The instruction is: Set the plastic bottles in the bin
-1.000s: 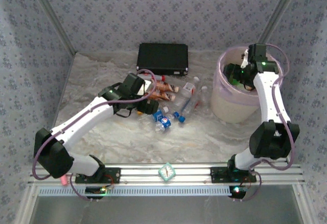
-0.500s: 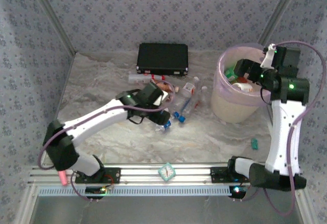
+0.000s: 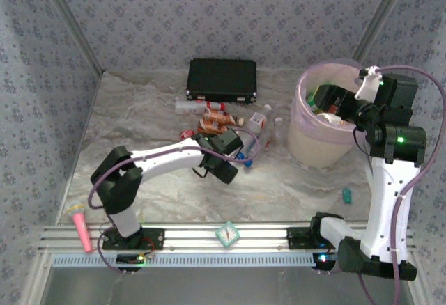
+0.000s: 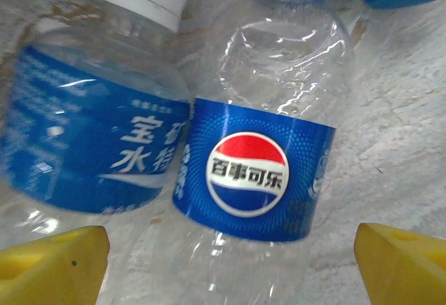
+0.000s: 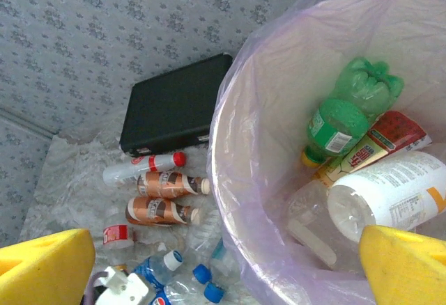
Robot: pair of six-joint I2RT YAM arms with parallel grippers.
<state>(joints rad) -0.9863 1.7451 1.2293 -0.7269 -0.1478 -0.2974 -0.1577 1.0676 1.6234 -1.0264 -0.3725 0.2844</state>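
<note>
Top view: fixed high above and behind the arm bases, tilted down and forward. It is far off and takes in the whole surface (image 3: pixel 293 186), with bases at 6 o'clock and back wall at 12.
Left wrist view: very close, looking down on bottles (image 4: pixel 97 131). The Pepsi bottle (image 4: pixel 254 180) fills the middle, cap at 12. The left tool (image 4: pixel 226 263) has fingertips (image 4: pixel 52 263) at 7 and 5.
Right wrist view: above the bin (image 5: pixel 272 96) rim, looking down and outward, mid-range. Bin inside at 3 o'clock, case (image 5: pixel 174 106) at 10, bottles at 8. The right tool (image 5: pixel 224 264) has fingertips at 7 and 5.
Shared, top and right wrist: bin, case, bottles.
Shared, top and left wrist: bottles at mid-surface.
</note>
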